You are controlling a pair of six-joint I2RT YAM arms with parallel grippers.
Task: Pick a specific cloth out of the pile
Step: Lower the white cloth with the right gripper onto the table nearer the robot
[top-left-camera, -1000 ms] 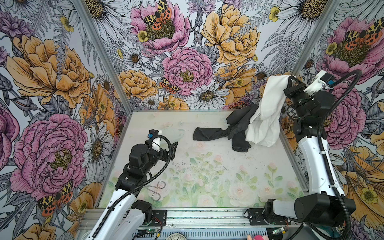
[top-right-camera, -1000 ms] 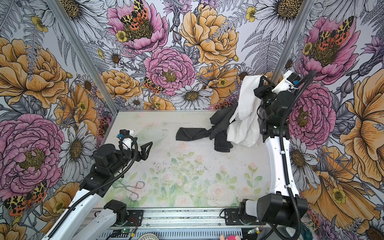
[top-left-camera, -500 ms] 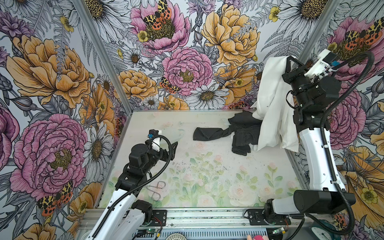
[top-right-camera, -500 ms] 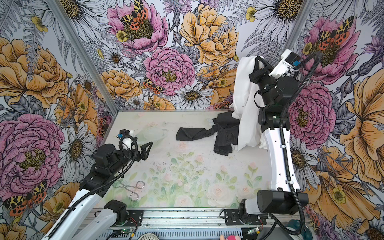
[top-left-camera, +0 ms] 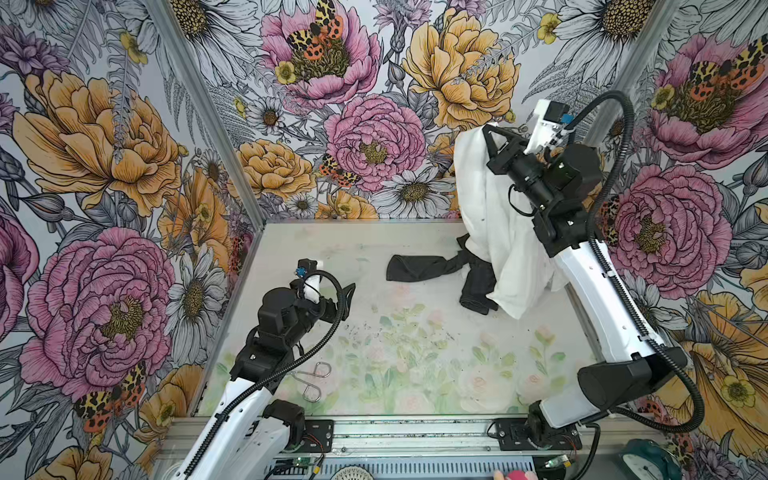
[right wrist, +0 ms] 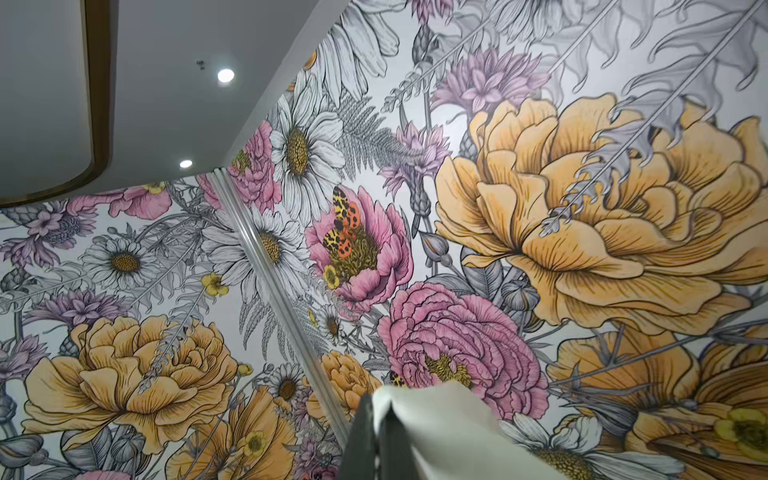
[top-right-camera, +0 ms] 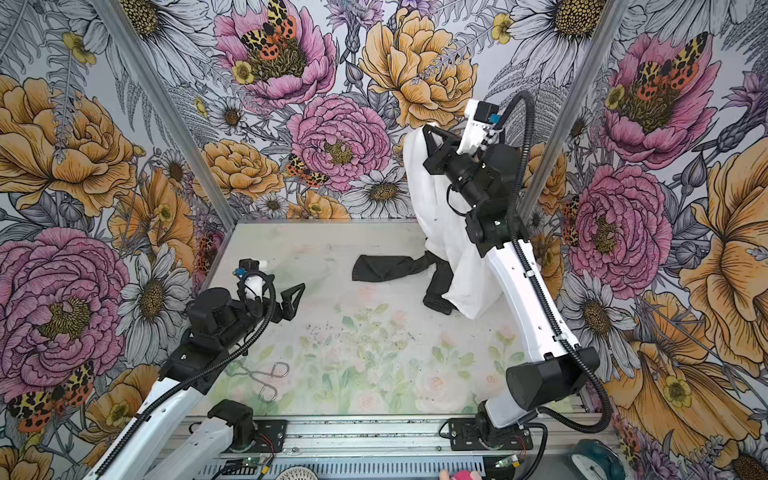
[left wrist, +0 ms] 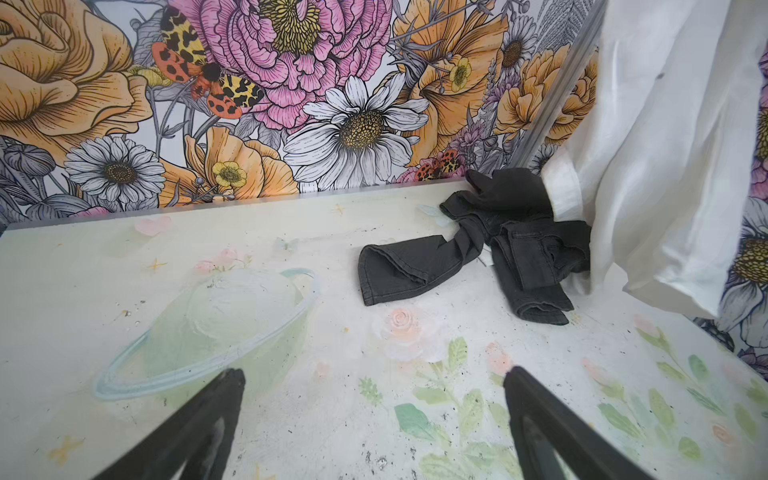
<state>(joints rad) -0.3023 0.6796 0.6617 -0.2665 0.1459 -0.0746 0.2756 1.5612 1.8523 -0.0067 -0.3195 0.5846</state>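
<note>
- The table [top-left-camera: 415, 374] is a flat, hard board printed with pale flowers. It lies far below the right pincer and well below the left one.
- The cloth [top-left-camera: 490, 232] is a thin, soft white sheet that hangs from the right pincer in long vertical folds, as both top views show [top-right-camera: 436, 232]. Within the last second it has gone a little higher and to the left, already hanging from the pincer.
- In the left wrist view the cloth's doubled, rounded lower hem [left wrist: 665, 166] drops beside the heap. I cannot tell whether it is fully off the table.
- The pile [top-left-camera: 436, 268] is creased charcoal denim jeans with one long leg stretched out. It now lies flat directly beneath the right pincer, and the dark fold that rose with the sheet has slid back down.
- I judge the separation nearly done, with only the hem left to carry away.
- The right pincer [top-left-camera: 486, 133] is raised high and clamped on the sheet's top edge, with white fabric bunched between its black fingers [right wrist: 365, 432].
- The left pincer [top-left-camera: 347, 297] is spread wide and empty, and the jeans lie well ahead of it.
- Thin wire tongs [top-left-camera: 311, 380] lie behind the left pincer.
</note>
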